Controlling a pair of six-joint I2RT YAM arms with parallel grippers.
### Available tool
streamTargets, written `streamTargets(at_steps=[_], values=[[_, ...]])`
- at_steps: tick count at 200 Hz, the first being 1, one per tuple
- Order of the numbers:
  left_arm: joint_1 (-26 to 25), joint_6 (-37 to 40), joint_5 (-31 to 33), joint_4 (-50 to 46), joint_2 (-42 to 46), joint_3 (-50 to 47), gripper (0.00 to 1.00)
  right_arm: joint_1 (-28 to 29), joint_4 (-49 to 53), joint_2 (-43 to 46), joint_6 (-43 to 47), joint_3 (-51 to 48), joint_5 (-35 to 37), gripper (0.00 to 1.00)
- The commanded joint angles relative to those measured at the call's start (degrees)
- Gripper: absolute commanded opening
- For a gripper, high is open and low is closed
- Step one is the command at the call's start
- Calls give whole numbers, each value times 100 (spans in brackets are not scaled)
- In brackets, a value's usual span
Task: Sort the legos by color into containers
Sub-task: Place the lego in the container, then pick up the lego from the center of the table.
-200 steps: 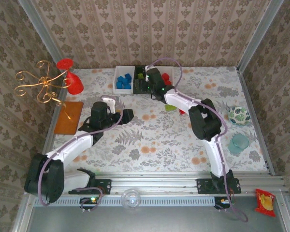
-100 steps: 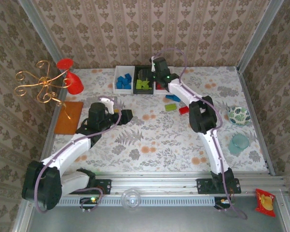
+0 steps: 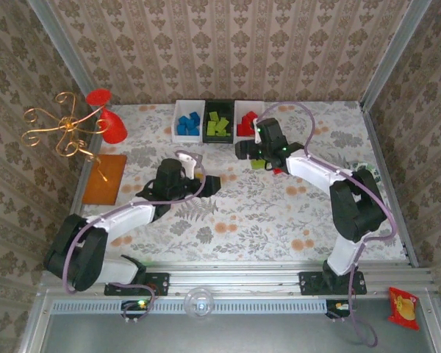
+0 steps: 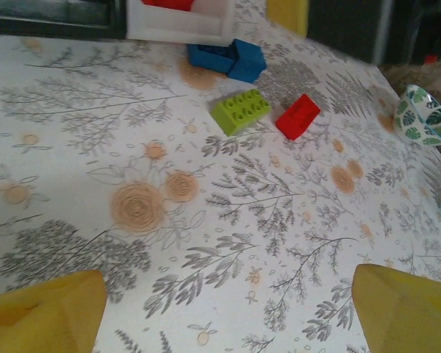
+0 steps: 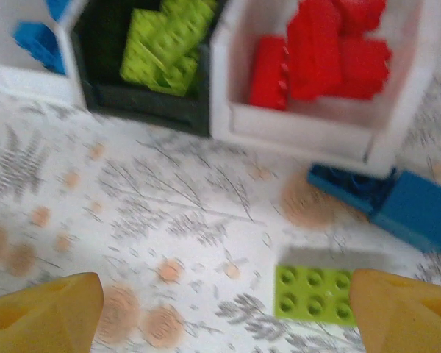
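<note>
The three containers stood in a row at the far edge of the bench [image 3: 279,220]. The left white bin [image 5: 29,77] held blue bricks [image 3: 187,123], the black bin [image 5: 143,99] between held lime green bricks [image 5: 165,44], and the right white bin [image 5: 301,136] held red bricks [image 5: 331,55]. Just in front of the right white bin lay loose blue bricks [image 4: 228,59], close against each other. A loose green brick [image 4: 239,111] and a loose red brick [image 4: 298,116] lay side by side a little nearer. The right hand [image 5: 220,316] hung over this cluster with its fingers spread wide and nothing between them. The left hand [image 4: 220,316] hovered near the middle of the bench, facing the loose bricks, likewise wide open and empty. A red goblet [image 3: 112,121] lay near the far left corner, an orange mat [image 3: 104,178] by the left edge, and a teal patterned bowl [image 4: 425,118] toward the right edge.
</note>
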State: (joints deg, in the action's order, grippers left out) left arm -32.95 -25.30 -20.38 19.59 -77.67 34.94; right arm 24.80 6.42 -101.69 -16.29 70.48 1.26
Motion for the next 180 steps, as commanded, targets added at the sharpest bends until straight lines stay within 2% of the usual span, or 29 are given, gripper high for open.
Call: streamTargets(at_steps=[1, 79, 122, 180], values=[[-104, -9, -145, 697, -258, 218, 87, 25, 350, -164, 33, -84, 459, 88], [-195, -40, -124, 696, -590, 449, 86, -141, 1030, -1156, 115, 625, 674, 88], [-199, -36, -109, 684, -657, 471, 86, -168, 1195, -1367, 298, 844, 928, 88], [-199, 49, -211, 631, -843, 557, 86, -300, 1241, -1674, 311, 1045, 754, 87]])
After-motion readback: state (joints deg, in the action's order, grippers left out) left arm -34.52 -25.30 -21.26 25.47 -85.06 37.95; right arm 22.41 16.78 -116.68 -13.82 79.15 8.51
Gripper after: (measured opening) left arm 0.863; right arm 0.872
